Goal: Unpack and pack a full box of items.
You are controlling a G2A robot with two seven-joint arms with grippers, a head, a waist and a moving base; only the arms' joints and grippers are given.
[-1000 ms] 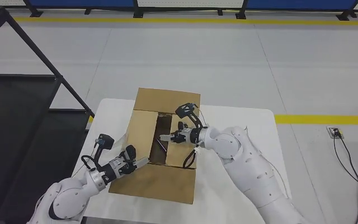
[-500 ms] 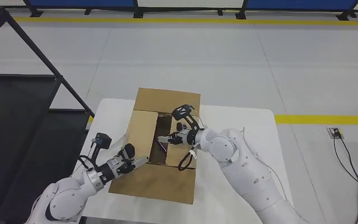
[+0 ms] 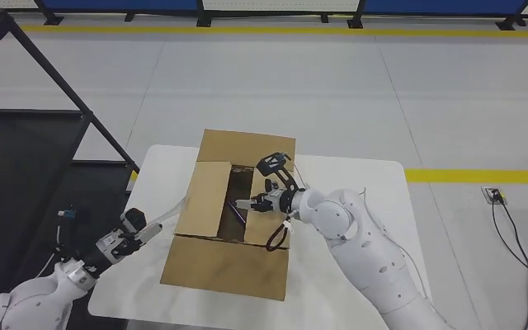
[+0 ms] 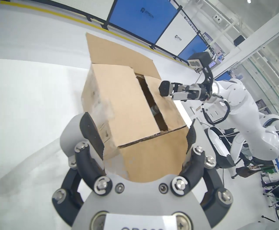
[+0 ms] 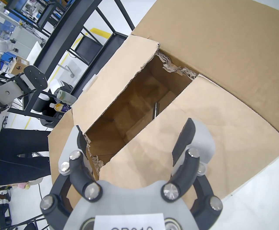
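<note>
Box sits on the table, flaps half-shut. Right jaws, released, hover over the gap; left jaws, released, hang beside the box. Reaching in could snag and crush a flap.

My white tabletop stands on a pale grey floor. From its right edge a yellow floor stripe runs outward. Just past that stripe I see a floor socket with a black cable trailing from it. A second yellow stripe crosses the floor well beyond the far edge, in front of blue wall panels. Off the left edge a black metal frame slants toward the far left corner, with a dark mesh panel beside it. Past the left edge I also see a grey-green bottle lying beside a bottle of orange drink.
</note>
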